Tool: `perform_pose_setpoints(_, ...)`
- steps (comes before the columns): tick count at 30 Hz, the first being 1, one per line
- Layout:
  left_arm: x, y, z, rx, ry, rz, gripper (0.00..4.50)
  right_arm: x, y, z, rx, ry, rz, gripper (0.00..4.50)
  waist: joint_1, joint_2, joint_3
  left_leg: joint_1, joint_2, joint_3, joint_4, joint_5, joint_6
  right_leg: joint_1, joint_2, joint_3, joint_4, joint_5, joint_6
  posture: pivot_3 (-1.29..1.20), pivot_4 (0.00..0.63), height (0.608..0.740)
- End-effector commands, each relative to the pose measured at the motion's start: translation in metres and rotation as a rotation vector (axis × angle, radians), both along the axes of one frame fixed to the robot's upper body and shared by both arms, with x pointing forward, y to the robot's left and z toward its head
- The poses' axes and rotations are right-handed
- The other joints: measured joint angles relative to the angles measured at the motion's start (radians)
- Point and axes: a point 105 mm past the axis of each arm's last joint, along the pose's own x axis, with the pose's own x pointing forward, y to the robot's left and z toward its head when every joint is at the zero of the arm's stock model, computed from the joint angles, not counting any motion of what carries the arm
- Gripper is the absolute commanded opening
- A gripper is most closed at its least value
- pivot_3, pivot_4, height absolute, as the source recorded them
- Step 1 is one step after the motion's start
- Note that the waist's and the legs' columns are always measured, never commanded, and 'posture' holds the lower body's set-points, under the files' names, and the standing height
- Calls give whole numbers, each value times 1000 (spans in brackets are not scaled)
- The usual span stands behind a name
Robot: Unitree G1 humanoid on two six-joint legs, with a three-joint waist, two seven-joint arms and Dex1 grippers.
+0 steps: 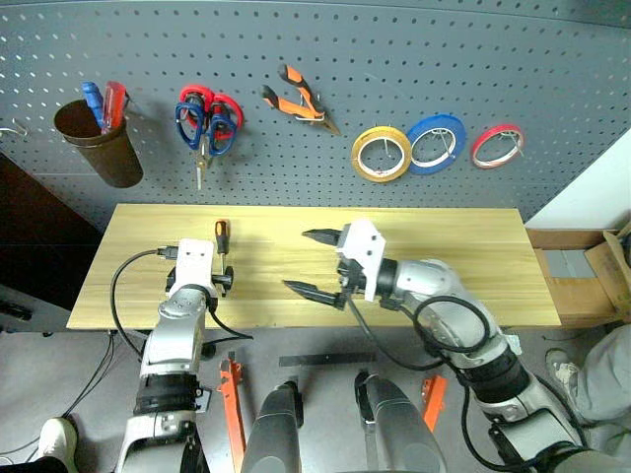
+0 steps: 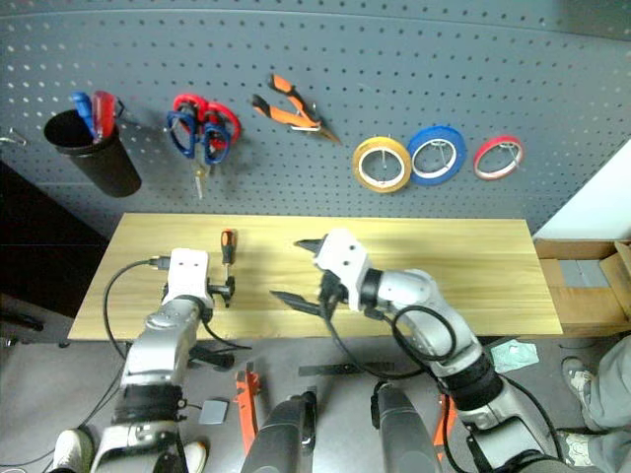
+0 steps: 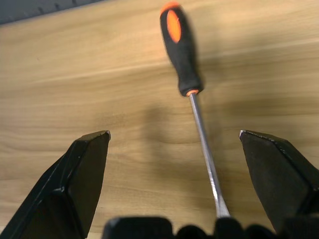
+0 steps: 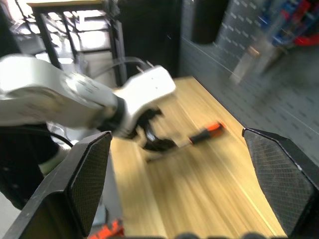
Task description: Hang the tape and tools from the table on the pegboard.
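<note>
Both grippers stand wide open and empty: left gripper (image 3: 172, 149) straddles the screwdriver (image 1: 222, 237) on the table (image 1: 473, 266) at left, right gripper (image 1: 317, 264) mid-table. On the pegboard (image 1: 394, 59) hang scissors (image 1: 219, 126), pliers (image 1: 296, 101), tape (image 1: 382, 154).

The table (image 1: 463, 266), a long top of light yellowish wood with visible grain, runs across the middle of the head views below the grey board. One thing lies directly on it: the screwdriver (image 1: 222, 236), at left of centre, orange-and-black handle toward the top of the frame, thin metal shaft pointing down.
</note>
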Motion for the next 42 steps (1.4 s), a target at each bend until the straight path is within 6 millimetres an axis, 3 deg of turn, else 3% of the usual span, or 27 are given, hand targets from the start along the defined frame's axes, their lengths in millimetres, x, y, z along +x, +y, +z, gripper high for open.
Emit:
perform_pose_setpoints(1, 10, 6, 6, -31, -13, -4, 4468, -4, 8, 12, -2, -45, 13, 4500, 1, 0, 0, 0, 0, 0, 0, 0, 0, 0, 0, 0, 0, 0, 0, -62, 356, 740)
perform_pose_setpoints(6, 28, 4, 12, -47, -4, -30, 4468, -2, 12, 10, -82, -90, 28, 4500, -1, 1, 4, 0, 0, 0, -1, 0, 0, -1, -1, 1, -2, 0, 0, -81, 386, 740)
perform_pose_setpoints(14, 39, -4, 3, -128, 21, -47, 4468, -6, 13, 16, -92, -85, 45, 4500, -5, 2, 10, -1, 1, 0, -3, 0, 0, -2, -2, 1, -3, -1, 0, -98, 408, 740)
perform_pose_setpoints(29, 46, 20, 11, -88, 19, 10, 4468, -5, 4, 15, -95, -65, 14, 4500, -18, 2, 34, -1, 1, 0, -5, 0, -1, -2, -2, 2, -5, -2, 2, -105, 417, 740)
perform_pose_setpoints(32, 47, 21, 13, -82, 16, 9, 3860, -4, 4, 16, -94, -65, 11, 4500, -20, 2, 38, -1, 1, 0, -5, -1, -1, -2, -2, 2, -6, -2, 2, -104, 419, 740)
perform_pose_setpoints(42, 53, 14, 15, -83, 6, -11, 502, -1, 1, 17, -95, -65, -4, 4500, -26, 2, 45, -1, 1, 1, -18, 0, -2, -4, -5, 2, -15, -2, 2, -112, 416, 740)
